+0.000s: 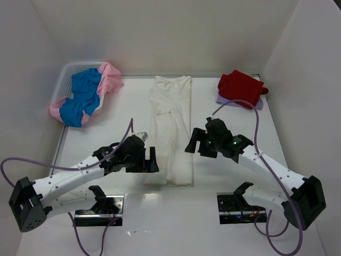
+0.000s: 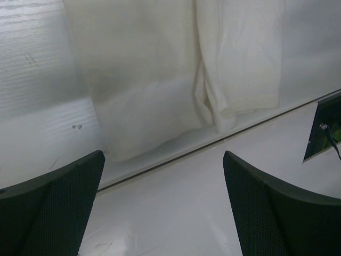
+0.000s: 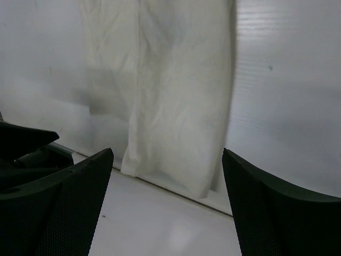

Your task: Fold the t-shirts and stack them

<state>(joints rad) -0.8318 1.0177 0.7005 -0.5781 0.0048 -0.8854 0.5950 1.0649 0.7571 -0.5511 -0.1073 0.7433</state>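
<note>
The cream-white t-shirt [image 1: 170, 128] lies in the middle of the table, folded lengthwise into a long narrow strip. My left gripper [image 1: 151, 160] is open and empty, just left of the strip's near end. My right gripper [image 1: 191, 142] is open and empty, just right of the strip's middle. The shirt shows ahead of the open jaws in the left wrist view [image 2: 154, 80] and the right wrist view [image 3: 170, 90]. A folded red t-shirt [image 1: 241, 87] lies on a lavender one [image 1: 257, 104] at the back right. Blue [image 1: 84, 96] and pink [image 1: 110, 79] t-shirts are heaped at the back left.
A white mesh basket [image 1: 66, 80] holds the blue and pink shirts at the back left corner. White walls close in the table on three sides. Two black base plates [image 1: 98, 205] [image 1: 237, 205] sit at the near edge.
</note>
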